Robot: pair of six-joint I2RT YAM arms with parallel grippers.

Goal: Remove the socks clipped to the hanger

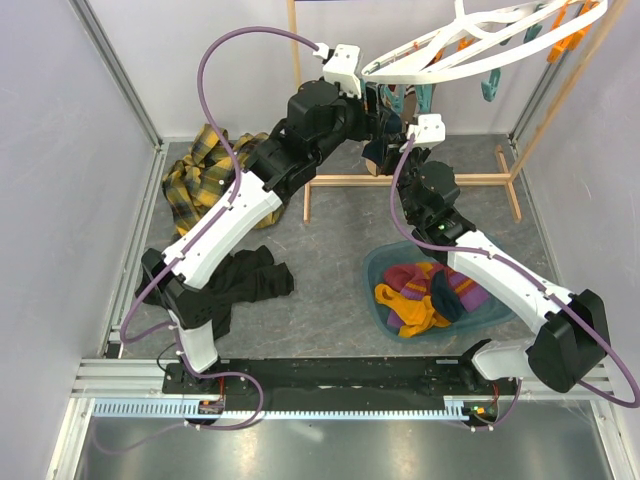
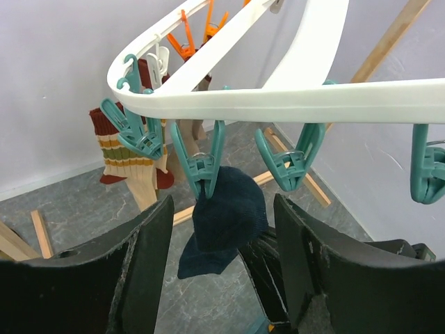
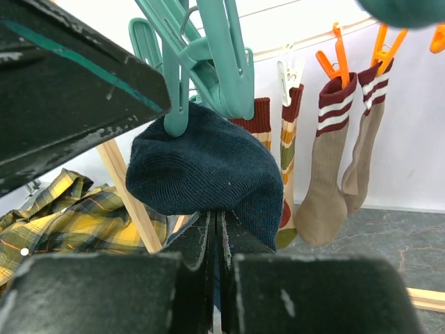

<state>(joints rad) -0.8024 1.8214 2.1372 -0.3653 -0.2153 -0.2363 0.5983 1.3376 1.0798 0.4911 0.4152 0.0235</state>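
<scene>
The white oval hanger [image 1: 470, 45] hangs tilted at the back right, its rim [image 2: 292, 97] lined with teal and orange clips. A navy sock [image 2: 229, 209] dangles from a teal clip [image 2: 201, 167]. My left gripper [image 2: 222, 203] is open, one finger on each side of that sock just below the clip, touching nothing. From below, my right gripper [image 3: 217, 224] is shut on the navy sock [image 3: 201, 170], which drapes over its fingertips. More socks stay clipped: a maroon striped one [image 2: 118, 149] and beige ones with maroon cuffs [image 3: 327, 181].
A teal basin [image 1: 385, 262] on the table holds several loose socks [image 1: 420, 295]. A yellow plaid shirt [image 1: 205, 175] lies at the back left, and a black garment [image 1: 250, 280] by the left arm's base. The wooden stand [image 1: 420, 182] runs under the hanger.
</scene>
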